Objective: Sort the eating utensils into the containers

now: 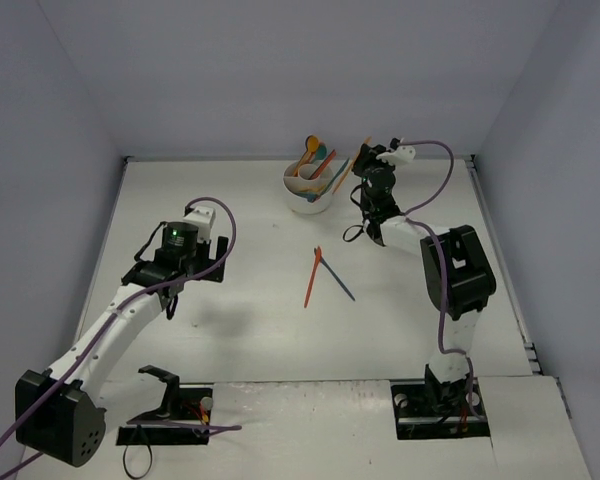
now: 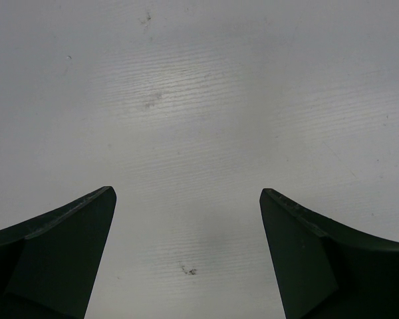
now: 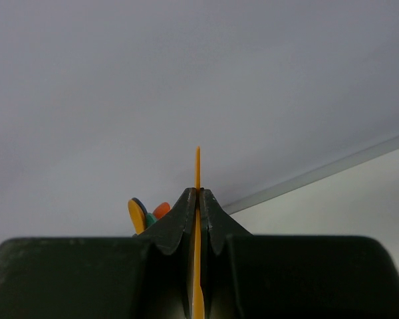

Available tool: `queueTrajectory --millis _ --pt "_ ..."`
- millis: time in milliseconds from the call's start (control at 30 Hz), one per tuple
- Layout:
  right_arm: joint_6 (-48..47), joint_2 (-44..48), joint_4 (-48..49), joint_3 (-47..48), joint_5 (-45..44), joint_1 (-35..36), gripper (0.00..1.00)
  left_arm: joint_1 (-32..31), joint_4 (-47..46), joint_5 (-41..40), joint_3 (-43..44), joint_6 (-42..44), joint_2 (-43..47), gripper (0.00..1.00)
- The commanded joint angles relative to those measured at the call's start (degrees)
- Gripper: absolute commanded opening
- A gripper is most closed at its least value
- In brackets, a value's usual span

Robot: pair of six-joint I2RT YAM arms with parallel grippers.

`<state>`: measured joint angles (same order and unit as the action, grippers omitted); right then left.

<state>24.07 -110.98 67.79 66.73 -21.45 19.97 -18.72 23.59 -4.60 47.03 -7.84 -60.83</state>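
With the right gripper [image 3: 198, 194] clamped on the orange utensil [image 3: 197, 159] just right of the white cup [image 1: 308, 205] at upper centre of the top view, and the left gripper [image 2: 186, 194] open, a tilted release may strike the standing utensils [image 1: 318, 156] and miss its compartment.

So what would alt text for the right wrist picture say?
The right pincer is shut on a thin orange utensil, seen edge-on and pointing up. Behind it to the left peek colourful spoon tips, against a grey wall.

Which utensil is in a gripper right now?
The orange utensil, pinched by the right gripper; the red-orange one and dark blue one lie on the table.
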Motion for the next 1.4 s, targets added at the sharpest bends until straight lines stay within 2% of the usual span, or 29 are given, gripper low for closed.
queueTrajectory --millis 0,833,1367 --pt "-1.5 -0.4 13.9 4.7 -1.4 0.6 0.0 -0.7 -2.6 -1.1 -0.1 0.6 2.0 0.88" --pt "0.4 -3.3 14.1 8.1 0.5 1.5 0.0 -1.8 -2.8 -1.3 -0.2 1.0 2.4 0.88" --pt "3.1 -7.8 18.2 5.3 1.6 3.1 0.0 -2.1 -2.8 -1.3 -0.3 1.1 2.3 0.88"
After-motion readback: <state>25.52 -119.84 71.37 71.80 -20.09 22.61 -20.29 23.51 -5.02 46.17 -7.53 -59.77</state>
